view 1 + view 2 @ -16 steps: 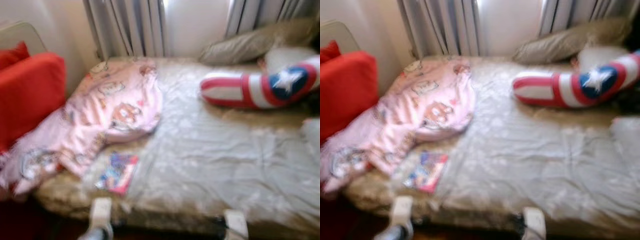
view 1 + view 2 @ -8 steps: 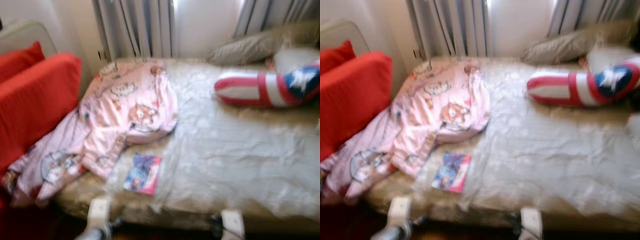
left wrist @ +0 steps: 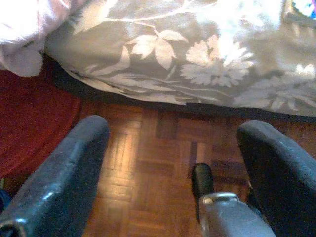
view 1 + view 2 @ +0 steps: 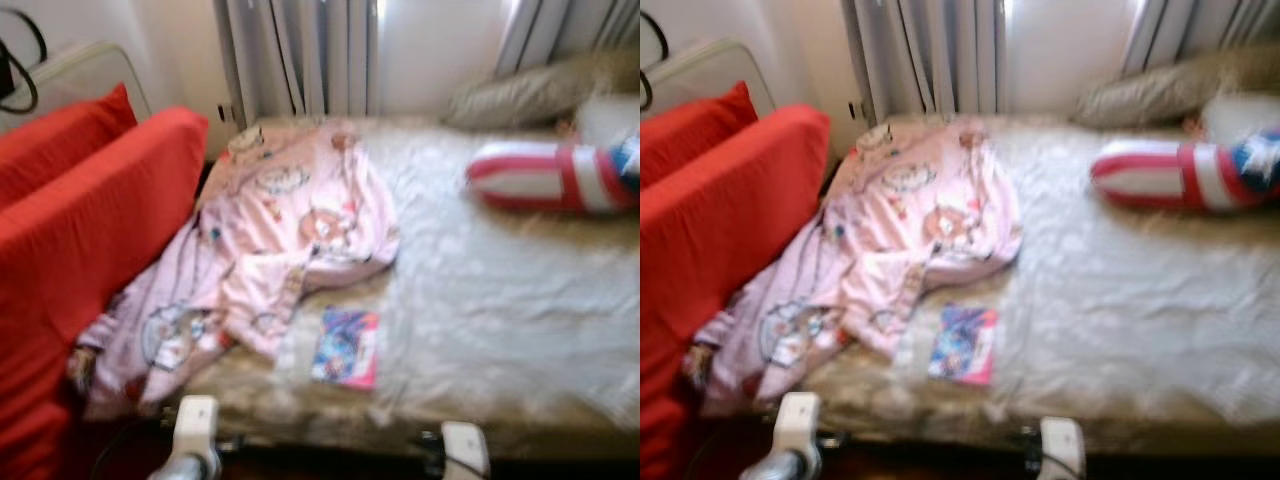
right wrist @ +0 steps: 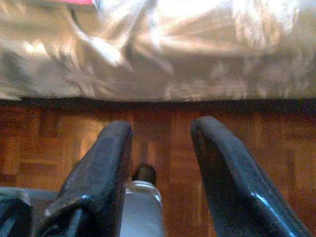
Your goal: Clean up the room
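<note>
On the wrinkled bed point(image 4: 520, 300), a flat glossy book point(image 4: 346, 347) beside crumpled pink blanket point(image 4: 290, 230).

No legible text or labels.

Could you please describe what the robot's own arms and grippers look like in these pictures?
Each arm ends in a pale, whitish-silver rounded wrist block at the bottom of the head views. The left gripper and right gripper each carry two long, thick black fingers with a slightly glossy, scuffed surface and rounded tips. A silver cylinder with a black knob sits between the fingers.
</note>
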`<state>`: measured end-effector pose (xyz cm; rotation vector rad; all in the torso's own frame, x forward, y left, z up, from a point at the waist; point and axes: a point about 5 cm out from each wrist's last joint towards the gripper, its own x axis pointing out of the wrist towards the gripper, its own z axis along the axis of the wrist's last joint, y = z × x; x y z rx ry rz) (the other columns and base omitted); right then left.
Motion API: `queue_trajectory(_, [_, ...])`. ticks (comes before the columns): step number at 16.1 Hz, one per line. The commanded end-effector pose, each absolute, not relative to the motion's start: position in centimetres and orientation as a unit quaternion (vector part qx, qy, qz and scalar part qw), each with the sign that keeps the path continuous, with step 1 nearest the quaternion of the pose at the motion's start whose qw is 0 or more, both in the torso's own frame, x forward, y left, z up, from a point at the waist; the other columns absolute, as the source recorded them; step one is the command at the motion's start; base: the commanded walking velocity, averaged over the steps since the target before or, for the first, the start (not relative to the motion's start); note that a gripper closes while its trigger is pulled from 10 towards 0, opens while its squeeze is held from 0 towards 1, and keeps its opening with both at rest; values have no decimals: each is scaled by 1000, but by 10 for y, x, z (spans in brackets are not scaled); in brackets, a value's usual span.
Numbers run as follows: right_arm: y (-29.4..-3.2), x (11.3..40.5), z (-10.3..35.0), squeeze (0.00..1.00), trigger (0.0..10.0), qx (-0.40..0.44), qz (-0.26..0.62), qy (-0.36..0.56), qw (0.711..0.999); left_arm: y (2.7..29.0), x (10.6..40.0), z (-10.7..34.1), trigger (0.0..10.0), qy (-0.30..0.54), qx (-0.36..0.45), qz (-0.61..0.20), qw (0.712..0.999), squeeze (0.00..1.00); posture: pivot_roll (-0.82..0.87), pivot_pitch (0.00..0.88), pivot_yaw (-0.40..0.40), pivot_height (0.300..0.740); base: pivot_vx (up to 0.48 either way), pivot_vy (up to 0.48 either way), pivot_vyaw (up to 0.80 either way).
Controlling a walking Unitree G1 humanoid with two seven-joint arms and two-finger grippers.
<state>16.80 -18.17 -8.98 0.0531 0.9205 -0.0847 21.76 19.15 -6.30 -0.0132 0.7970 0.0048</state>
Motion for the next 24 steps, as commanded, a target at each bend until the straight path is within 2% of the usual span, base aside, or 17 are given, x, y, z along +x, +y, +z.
queue_trajectory(1, [-180, 169, -90, 0, 10000, 28, -38, 443, 895, 197, 215, -64, 10000, 395, 3, 5, 918, 0, -14, 0, 11, 740, 0, 480, 0])
queue_trajectory(4, [-189, 166, -90, 0, 10000, 29, -43, 443, 895, 198, 216, -63, 10000, 393, 4, 5, 919, 0, -14, 0, 13, 740, 0, 379, 0])
queue_trajectory(16, [-195, 163, -90, 0, 10000, 31, -43, 444, 894, 194, 218, -62, 10000, 387, 7, -6, 922, 0, -7, 0, 8, 740, 0, 0, 0])
queue_trajectory(20, [-192, 164, -90, 0, 10000, 32, -42, 444, 894, 194, 220, -61, 10000, 385, 9, -8, 923, 0, -9, 0, 10, 740, 0, -413, 0])
queue_trajectory(24, [-192, 163, -91, 0, 10000, 30, -42, 446, 893, 195, 222, -60, 10000, 382, 11, -7, 924, 0, -6, 0, 9, 740, 0, 0, 0])
